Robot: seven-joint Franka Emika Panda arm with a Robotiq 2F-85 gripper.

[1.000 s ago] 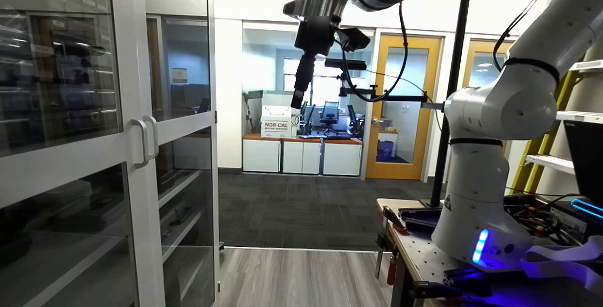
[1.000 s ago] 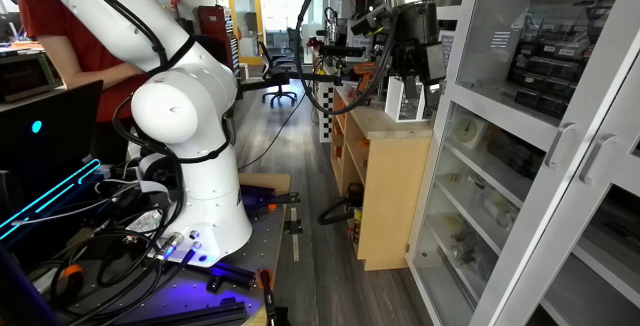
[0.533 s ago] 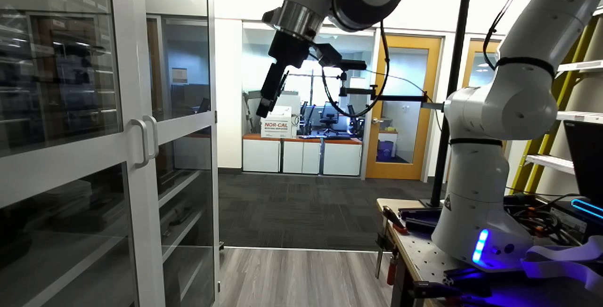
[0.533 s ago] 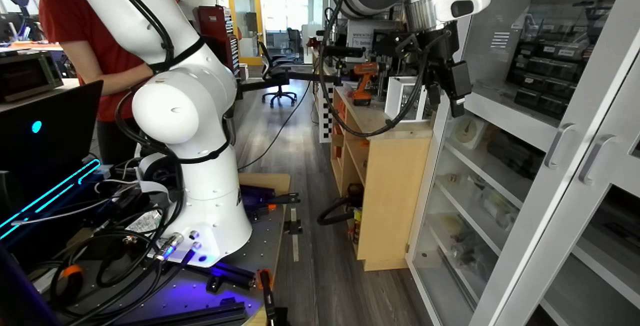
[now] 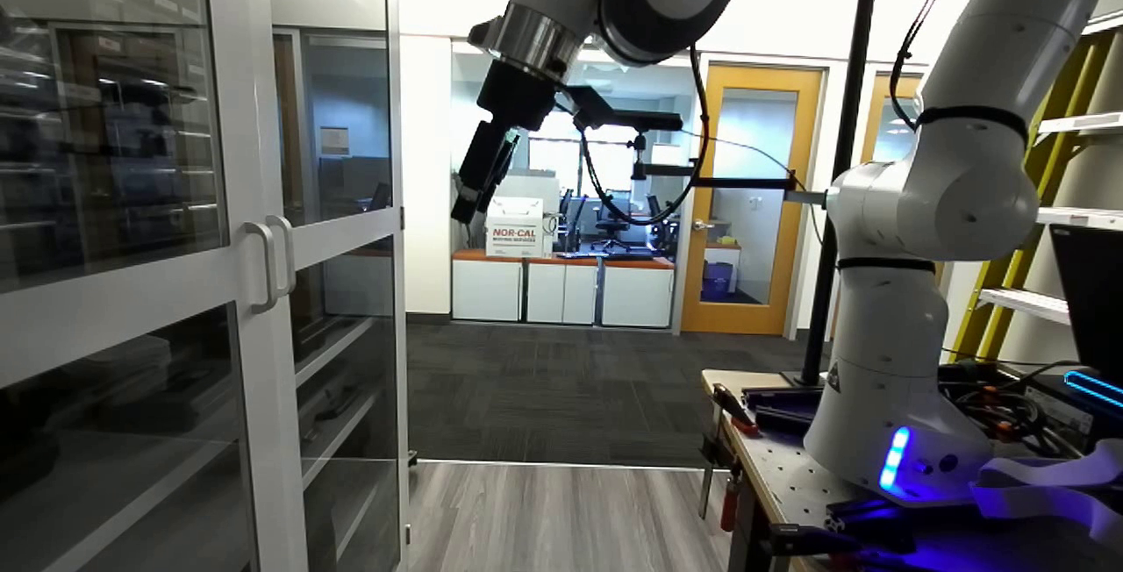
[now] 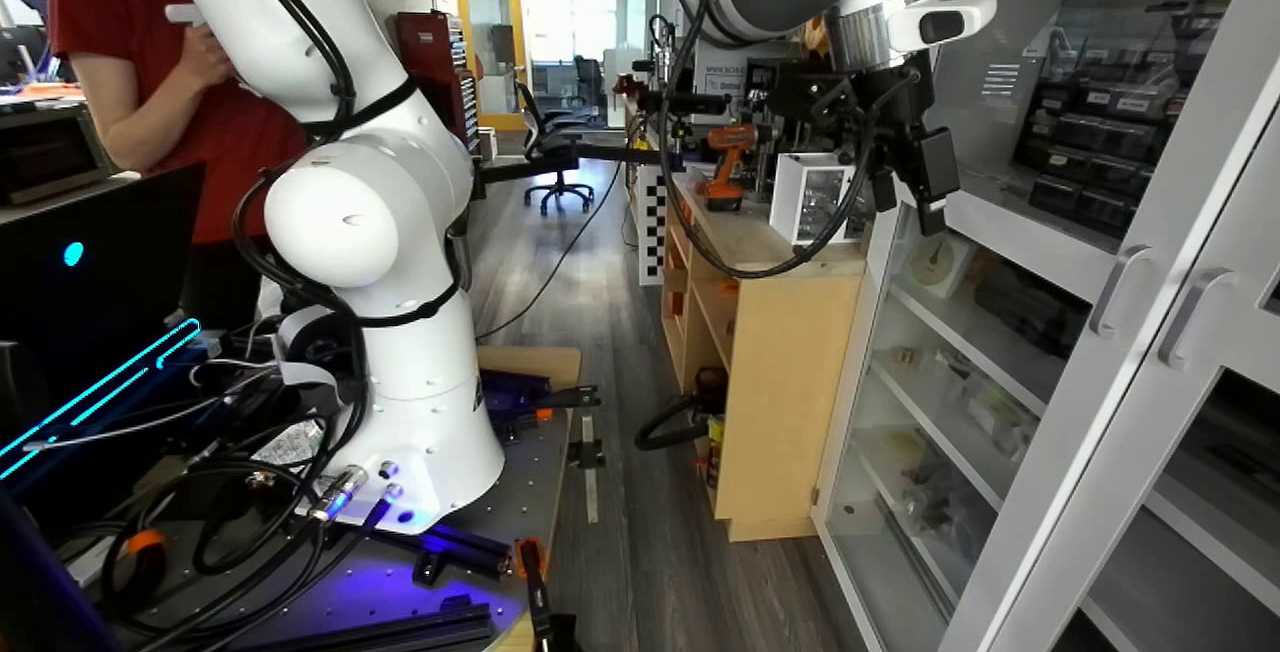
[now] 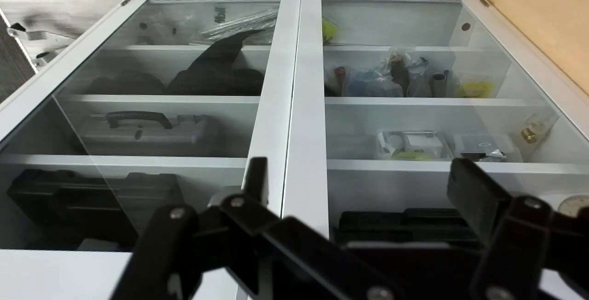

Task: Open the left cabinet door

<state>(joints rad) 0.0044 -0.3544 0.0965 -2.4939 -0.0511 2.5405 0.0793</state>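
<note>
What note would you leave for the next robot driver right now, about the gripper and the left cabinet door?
Gripper: open, holding nothing, and away from the handle in both exterior views.
Left cabinet door: shut. It's the glass one beside the wooden counter, with its handle on its right edge.
Done: the arm is raised in front of the cabinet; the door isn't opened yet.
Left: probably reach the handle, grip it and pull the door open.
</note>
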